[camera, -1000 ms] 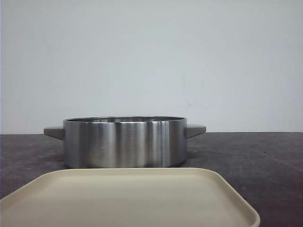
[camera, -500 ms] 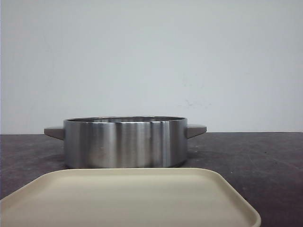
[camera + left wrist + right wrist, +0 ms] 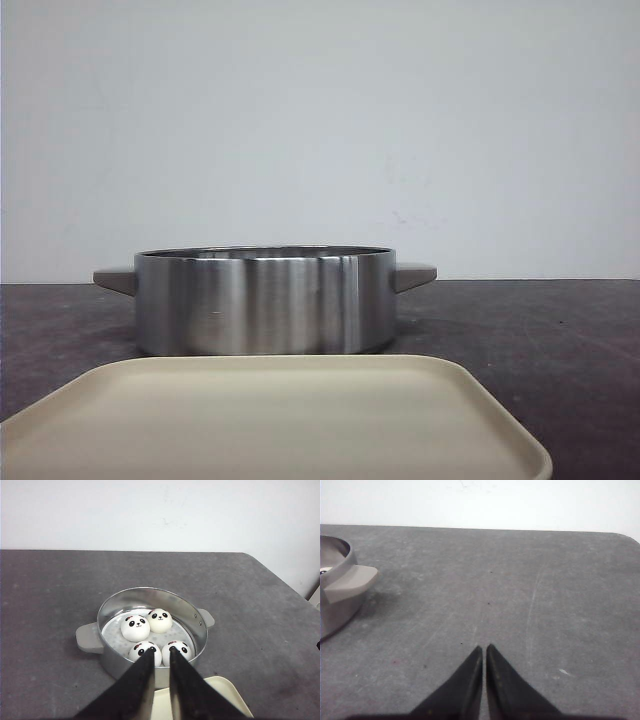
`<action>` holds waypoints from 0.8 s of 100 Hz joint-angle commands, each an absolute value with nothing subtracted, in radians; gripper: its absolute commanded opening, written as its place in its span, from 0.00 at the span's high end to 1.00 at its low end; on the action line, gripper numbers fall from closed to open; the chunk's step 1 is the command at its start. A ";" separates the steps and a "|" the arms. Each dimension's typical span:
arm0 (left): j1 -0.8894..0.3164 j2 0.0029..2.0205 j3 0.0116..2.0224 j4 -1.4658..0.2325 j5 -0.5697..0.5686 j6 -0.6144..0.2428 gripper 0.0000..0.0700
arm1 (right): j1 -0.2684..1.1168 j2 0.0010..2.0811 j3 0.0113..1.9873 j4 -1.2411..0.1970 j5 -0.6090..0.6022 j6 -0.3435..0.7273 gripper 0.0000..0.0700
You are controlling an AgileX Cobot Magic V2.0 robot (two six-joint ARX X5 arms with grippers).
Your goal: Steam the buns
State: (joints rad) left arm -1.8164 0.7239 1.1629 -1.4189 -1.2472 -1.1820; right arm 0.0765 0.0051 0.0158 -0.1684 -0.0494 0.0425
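Several glossy white panda-face buns sit inside a steel pot (image 3: 192,614) in the left wrist view: two at the far side (image 3: 135,628) (image 3: 160,620) and two at the near side (image 3: 141,654) (image 3: 181,650). In the front view the pot's wall (image 3: 264,302) hides them. My left gripper (image 3: 162,651) hovers above the pot's near rim, its jaws a narrow gap apart with nothing between them. My right gripper (image 3: 484,647) is shut and empty over bare table to the right of the pot.
A cream tray (image 3: 270,420) lies in front of the pot, nearest the robot, with nothing on it; its corner shows in the left wrist view (image 3: 225,695). The pot's right handle (image 3: 347,582) shows in the right wrist view. The dark grey table (image 3: 520,580) ends at a white wall.
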 commanded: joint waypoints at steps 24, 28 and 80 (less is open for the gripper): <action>-1.820 0.731 1.171 -1.438 -1.250 -1.190 0.99 | 0.077 0.004 0.012 -0.156 -0.050 0.034 0.99; -1.820 0.731 1.171 -1.438 -1.250 -1.190 0.99 | 0.077 0.004 0.012 -0.156 -0.050 0.034 0.99; -1.811 0.731 1.171 -1.438 -1.276 -1.188 0.99 | 0.077 0.004 0.012 -0.156 -0.050 0.034 0.99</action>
State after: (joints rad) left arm -1.8164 0.7239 1.1629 -1.4189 -1.2488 -1.1820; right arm 0.0765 0.0051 0.0158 -0.1684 -0.0494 0.0406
